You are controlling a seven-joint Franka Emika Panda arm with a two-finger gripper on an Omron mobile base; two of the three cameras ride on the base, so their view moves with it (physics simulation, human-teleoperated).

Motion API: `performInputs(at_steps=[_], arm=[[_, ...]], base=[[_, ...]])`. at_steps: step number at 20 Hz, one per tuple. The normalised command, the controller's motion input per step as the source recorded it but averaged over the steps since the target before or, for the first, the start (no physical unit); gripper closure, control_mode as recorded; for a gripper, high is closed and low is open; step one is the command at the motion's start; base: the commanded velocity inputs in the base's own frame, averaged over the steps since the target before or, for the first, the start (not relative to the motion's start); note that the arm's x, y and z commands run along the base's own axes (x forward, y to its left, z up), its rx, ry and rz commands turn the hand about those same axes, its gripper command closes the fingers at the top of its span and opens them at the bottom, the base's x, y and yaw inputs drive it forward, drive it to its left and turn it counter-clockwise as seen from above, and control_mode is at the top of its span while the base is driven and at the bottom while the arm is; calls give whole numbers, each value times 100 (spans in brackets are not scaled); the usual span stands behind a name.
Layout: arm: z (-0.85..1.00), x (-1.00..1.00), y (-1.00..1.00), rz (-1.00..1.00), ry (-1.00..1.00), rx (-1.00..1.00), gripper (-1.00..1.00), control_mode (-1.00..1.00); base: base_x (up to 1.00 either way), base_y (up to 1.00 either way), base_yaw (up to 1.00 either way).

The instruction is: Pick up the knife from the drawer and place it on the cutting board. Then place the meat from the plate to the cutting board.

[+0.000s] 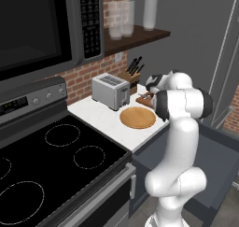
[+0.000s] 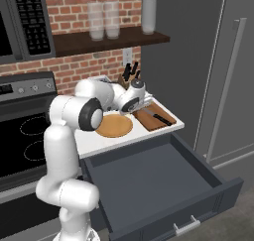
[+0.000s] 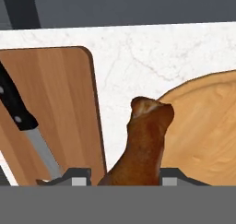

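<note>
My gripper (image 3: 124, 178) is shut on the meat (image 3: 145, 140), a dark-brown drumstick held between its fingers. The meat hangs over the white counter strip between the reddish-brown cutting board (image 3: 50, 103) and the round tan plate (image 3: 207, 131). The knife (image 3: 22, 119) lies on the board, dark handle and grey blade showing. From the right base, the gripper (image 2: 143, 106) sits at the board's (image 2: 151, 120) left end, beside the bare plate (image 2: 114, 126), and the knife (image 2: 159, 118) lies along the board. The dark slate-grey drawer (image 2: 158, 185) stands pulled wide open below the counter.
A silver toaster (image 1: 110, 91) and a wooden knife block (image 1: 133, 77) stand against the brick wall behind the plate (image 1: 137, 117). The black stovetop (image 1: 56, 160) lies to the left. A shelf with glasses (image 2: 104, 22) hangs above, and a tall grey fridge (image 2: 223, 71) stands at the right.
</note>
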Motion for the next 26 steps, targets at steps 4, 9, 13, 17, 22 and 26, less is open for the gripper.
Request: performInputs(at_steps=[4, 9, 13, 17, 22, 26], arm=[[-16, 29, -42, 0, 0, -1, 100, -100], [-35, 30, -23, 0, 0, -3, 100, -100], [-48, 38, -14, 0, 2, -3, 100, -100], [-41, 40, -16, 0, 2, -1, 100, -100], [-5, 53, -33, 0, 1, 0, -100, -100], [0, 51, -24, 0, 0, 0, -100, -100]], base=[[0, 0, 0], [0, 0, 0], [0, 0, 0], [0, 0, 0], [0, 0, 0], [0, 0, 0]])
